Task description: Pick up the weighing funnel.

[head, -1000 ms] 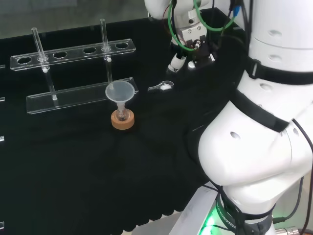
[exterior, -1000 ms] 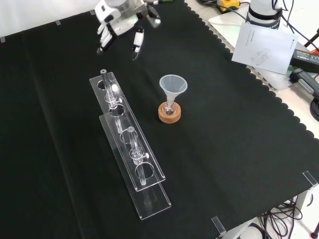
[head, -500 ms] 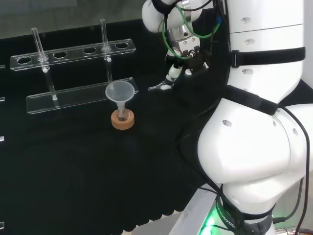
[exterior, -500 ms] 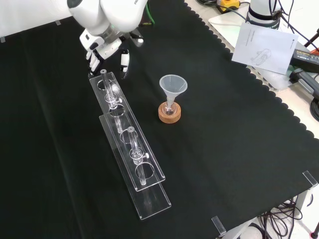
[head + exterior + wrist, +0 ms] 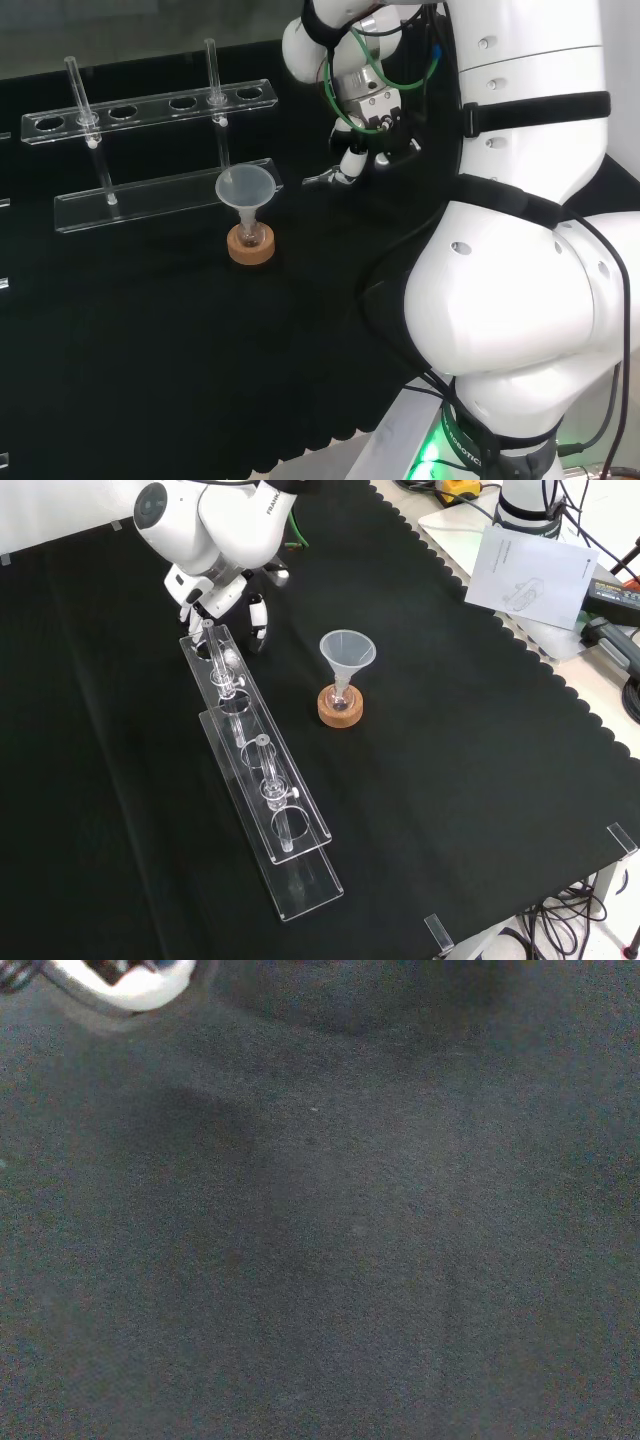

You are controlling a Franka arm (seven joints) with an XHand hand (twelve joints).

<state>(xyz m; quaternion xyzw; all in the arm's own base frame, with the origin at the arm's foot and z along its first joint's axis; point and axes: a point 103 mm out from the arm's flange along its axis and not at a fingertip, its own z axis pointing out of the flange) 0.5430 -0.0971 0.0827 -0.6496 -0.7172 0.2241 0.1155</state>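
One hand (image 5: 218,588), fingers (image 5: 259,618) straight and apart, just beside the weighing funnel (image 5: 318,180).

Lighting is bright, diffuse and overhead. The black cloth (image 5: 450,780) is matte and free of glare; shadows beside the funnel (image 5: 347,648) are faint. In the front view, the test-tube rack (image 5: 262,780) left of the funnel shows edge highlights, and the hand (image 5: 213,582) up-left of the funnel is evenly lit. In the wrist view the cloth reads grey with one soft shadow patch.
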